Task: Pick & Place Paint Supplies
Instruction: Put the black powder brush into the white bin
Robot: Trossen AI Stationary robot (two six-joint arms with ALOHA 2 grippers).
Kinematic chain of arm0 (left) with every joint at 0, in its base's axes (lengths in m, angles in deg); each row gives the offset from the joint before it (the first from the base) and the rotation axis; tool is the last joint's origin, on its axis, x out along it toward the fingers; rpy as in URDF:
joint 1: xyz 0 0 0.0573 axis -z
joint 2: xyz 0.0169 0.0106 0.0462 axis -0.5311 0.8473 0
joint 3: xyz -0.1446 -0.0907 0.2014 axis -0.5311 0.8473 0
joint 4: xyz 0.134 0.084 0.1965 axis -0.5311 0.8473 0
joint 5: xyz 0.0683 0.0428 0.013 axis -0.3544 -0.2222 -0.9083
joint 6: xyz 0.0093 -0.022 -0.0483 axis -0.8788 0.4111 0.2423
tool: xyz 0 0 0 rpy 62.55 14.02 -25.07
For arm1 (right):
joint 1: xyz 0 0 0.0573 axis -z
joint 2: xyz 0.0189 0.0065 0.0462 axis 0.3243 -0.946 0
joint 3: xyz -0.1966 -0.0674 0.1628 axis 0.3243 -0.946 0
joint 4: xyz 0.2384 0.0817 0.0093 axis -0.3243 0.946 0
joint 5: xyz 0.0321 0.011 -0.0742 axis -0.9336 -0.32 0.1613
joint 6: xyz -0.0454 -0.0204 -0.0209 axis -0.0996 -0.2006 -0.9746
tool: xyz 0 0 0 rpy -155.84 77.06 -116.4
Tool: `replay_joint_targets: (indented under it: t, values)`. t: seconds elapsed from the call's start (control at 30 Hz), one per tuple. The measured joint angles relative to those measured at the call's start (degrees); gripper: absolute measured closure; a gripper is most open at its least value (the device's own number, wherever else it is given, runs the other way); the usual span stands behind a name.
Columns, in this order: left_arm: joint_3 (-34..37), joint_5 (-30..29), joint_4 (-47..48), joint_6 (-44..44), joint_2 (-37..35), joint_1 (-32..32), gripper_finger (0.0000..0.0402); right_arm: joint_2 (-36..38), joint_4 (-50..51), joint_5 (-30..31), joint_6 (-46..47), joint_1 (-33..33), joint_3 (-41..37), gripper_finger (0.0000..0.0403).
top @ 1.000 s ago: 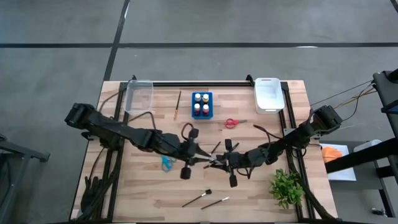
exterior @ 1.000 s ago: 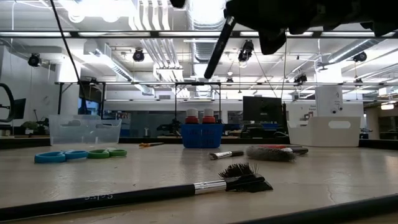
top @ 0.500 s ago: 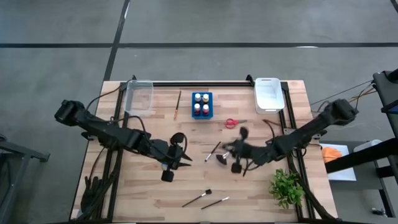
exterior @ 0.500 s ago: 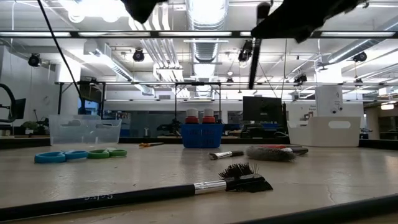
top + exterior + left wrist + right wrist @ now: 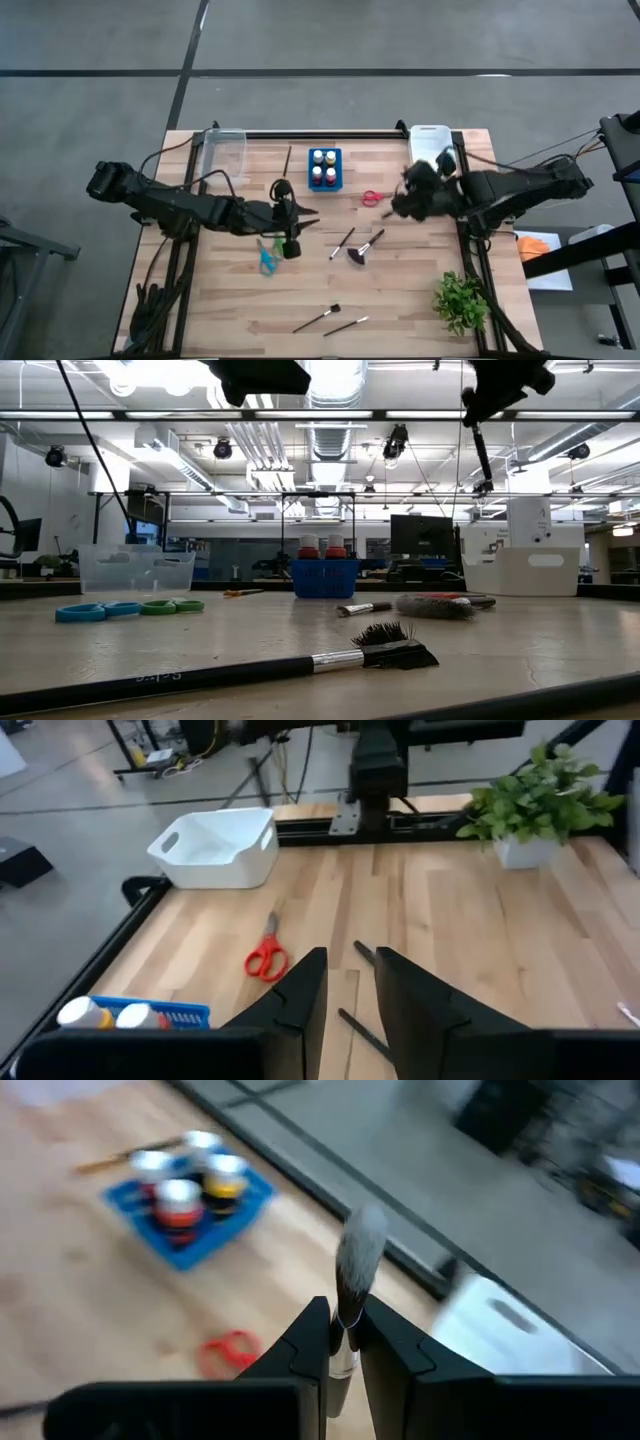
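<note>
Now the white bin [image 5: 431,150] is lying just ahead of my right gripper [image 5: 342,1342], a little off to one side, closer to this arm than to the other. I am pinching a grey-bristled brush [image 5: 356,1270] between my pressed-together fingers, its long axis pointing straight out past the fingertips. My left gripper [image 5: 349,982] is hovering slightly spread and empty, with red scissors [image 5: 266,959] lying ahead.

Pale wood-plank table [image 5: 400,290] – matt; white bin [image 5: 431,152] – smooth plastic.
</note>
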Motion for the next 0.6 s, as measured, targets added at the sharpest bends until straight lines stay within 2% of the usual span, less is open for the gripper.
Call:
replay_joint_targets:
  t: [0.17, 0.37, 0.5, 0.6]
  values:
    - [0.0, 0.3, -0.2, -0.2, -0.5, 0.0, 0.0307, -0.2, 3.5, -4.2, -2.8, 12.7, 1.2, 0.0372]
    - [0.1, 2.8, 2.6, 2.6, -0.8, 0.3, 0.0307, -0.3, 4.4, -11.0, -8.3, 31.5, -1.7, 0.0372]
    - [0.3, 2.7, 2.5, 2.6, -0.8, 0.3, 0.0307, -0.2, -0.7, -15.6, -13.7, 40.9, -5.2, 0.0372]
    - [0.3, 2.8, 2.5, 2.6, -0.8, 0.3, 0.0307, -0.4, -6.2, -20.1, -17.5, 45.6, -8.4, 0.0372]
